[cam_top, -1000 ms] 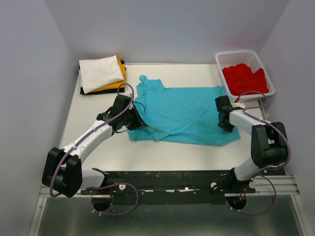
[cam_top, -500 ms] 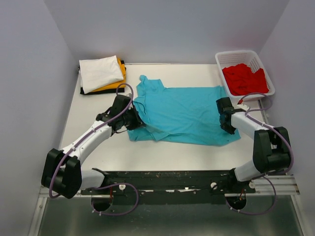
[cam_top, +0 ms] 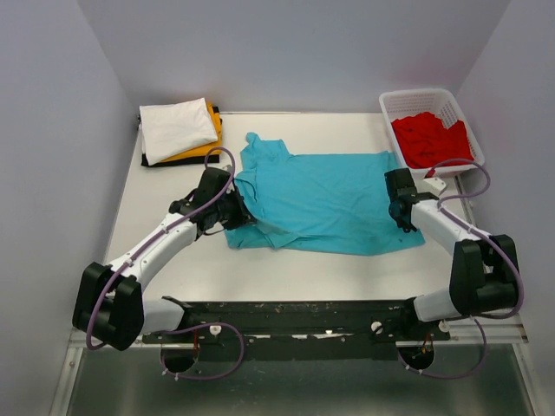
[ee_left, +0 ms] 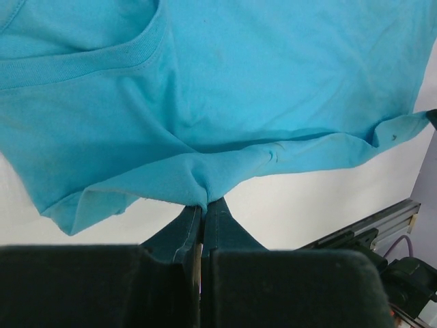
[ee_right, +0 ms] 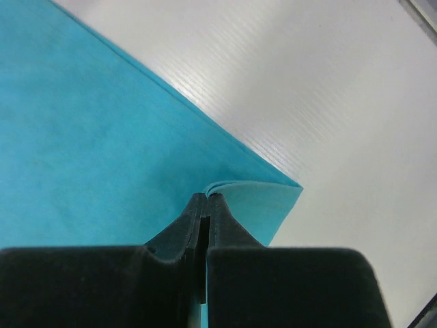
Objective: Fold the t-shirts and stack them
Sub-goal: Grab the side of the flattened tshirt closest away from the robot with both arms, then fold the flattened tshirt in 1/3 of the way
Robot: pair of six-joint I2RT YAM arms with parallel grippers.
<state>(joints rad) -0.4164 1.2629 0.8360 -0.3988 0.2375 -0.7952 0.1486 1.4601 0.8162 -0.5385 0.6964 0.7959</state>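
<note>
Teal t-shirt (cam_top: 321, 204) is lying spread flat across the middle of the desk (cam_top: 286, 267), with its collar toward the left arm and its hem toward the right arm.

The left end effector (ee_left: 201, 205) is pinching a gathered fold at the shirt's near shoulder edge. Its fingers are closed on the cloth, and it is holding the same position as one second ago.

The right end effector (ee_right: 206, 198) is gripping a turned-up lip of the hem edge, also closed on cloth. Over the last second it is drifting slightly outward and farther from the bases, with its elbow swinging right.

This is probably taking slack out of the shirt. No fold is made yet.

Farther back:
- At far left, the white t-shirt (cam_top: 178, 127) is resting on the orange-yellow t-shirt (cam_top: 208, 149).
- At far right, the red t-shirt (cam_top: 429, 139) is lying in the lattice basket (cam_top: 421, 95).
</note>
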